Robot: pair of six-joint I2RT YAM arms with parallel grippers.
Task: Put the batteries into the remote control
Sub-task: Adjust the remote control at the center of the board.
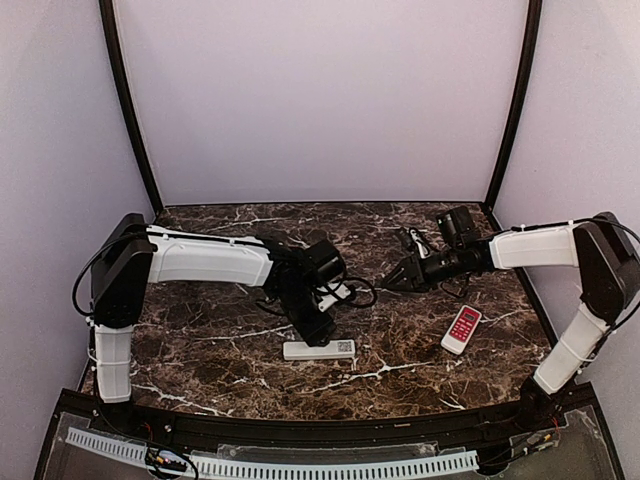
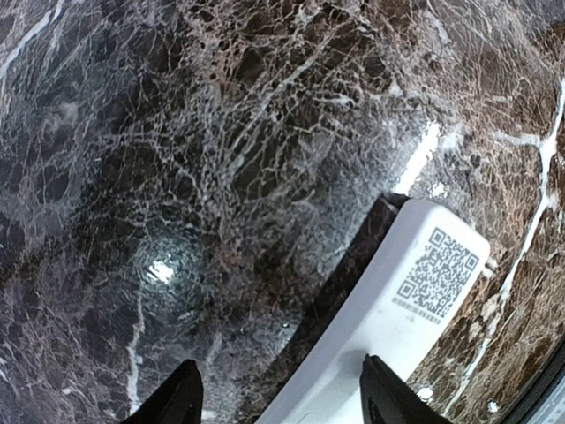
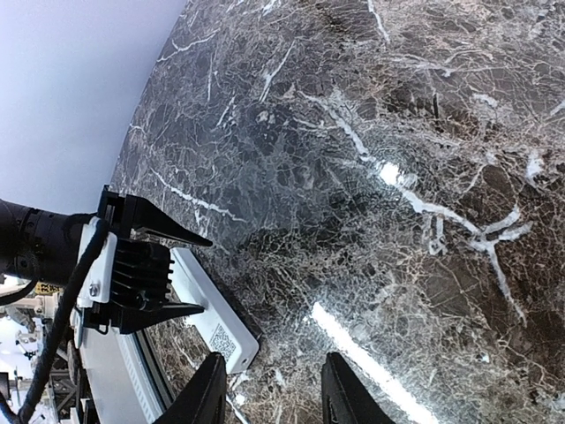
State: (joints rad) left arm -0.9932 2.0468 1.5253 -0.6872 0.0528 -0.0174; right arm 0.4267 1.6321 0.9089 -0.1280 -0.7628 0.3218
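Marble-look dark table (image 1: 200, 370). Red-and-white remote (image 1: 462, 329) lies flat right of centre, well apart from the rest. Black cable (image 1: 358, 292) loops beside the left wrist. Remote control (image 1: 318, 349) lies flat near the front middle, QR-code label up, nothing on it. Left gripper (image 2: 281, 405) is down over the middle, jaws fairly wide and straddling it; one finger (image 2: 388, 399) is at its edge, contact unclear. Right gripper (image 3: 269, 393) hangs above bare tabletop, partly open, empty.

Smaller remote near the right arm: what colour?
The smaller remote is red and white, best seen from top external.
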